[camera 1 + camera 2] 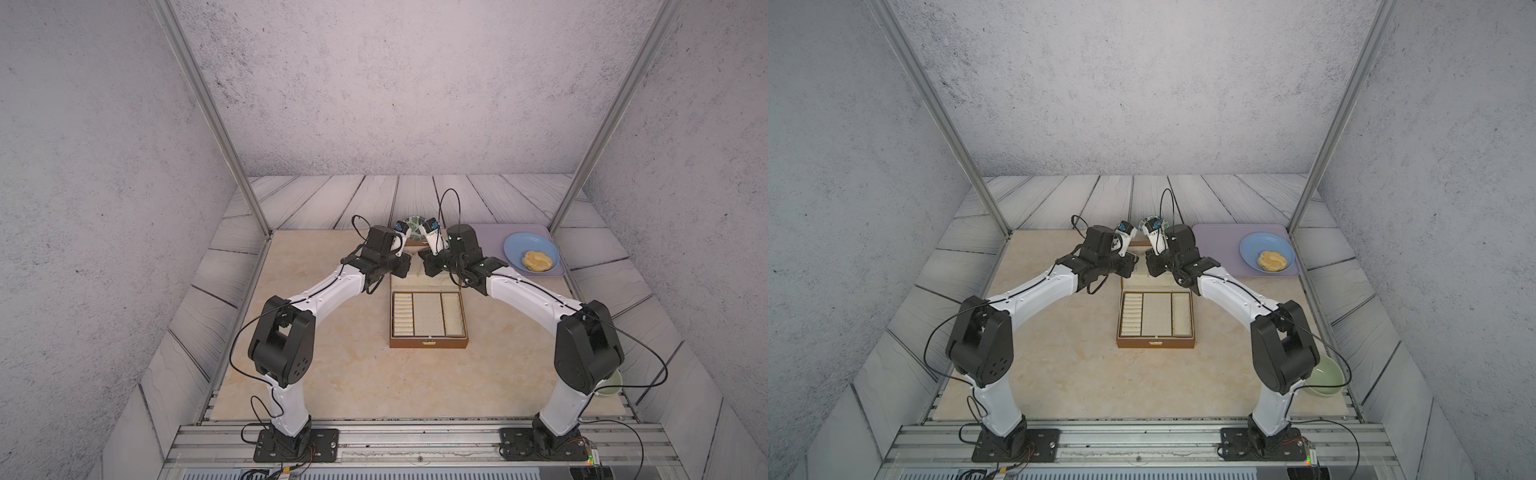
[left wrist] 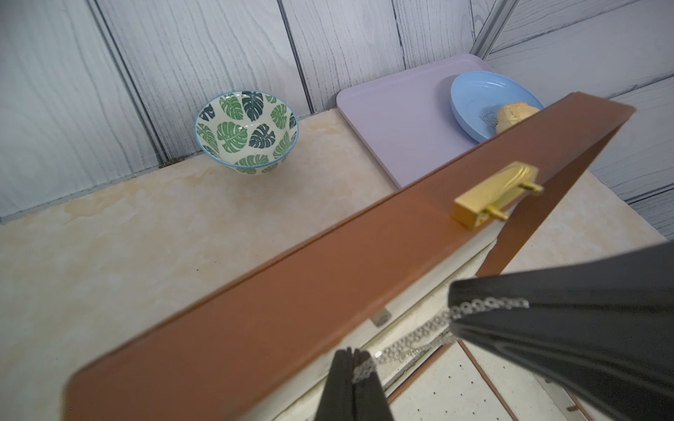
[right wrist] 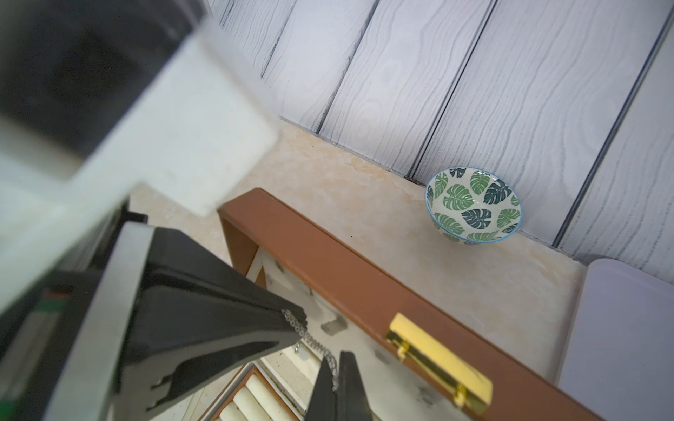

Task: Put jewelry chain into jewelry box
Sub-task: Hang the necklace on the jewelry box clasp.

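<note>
My left fingers (image 2: 339, 388) and right fingers (image 3: 353, 386) each clamp the jewelry chain (image 2: 412, 339), stretched at lower centre inside the jewelry box (image 1: 428, 344) lid (image 2: 291, 291), probably for hanging it there

- Both top views: bright, even, soft light; faint shadows; wide-angle bending at the frame edges.
- Right wrist view: the near white housing (image 3: 175, 138) is heavily blurred.

We find no text, label, brand or number that we can read; faint marks inside the blue plate (image 2: 470, 98) are illegible.
</note>
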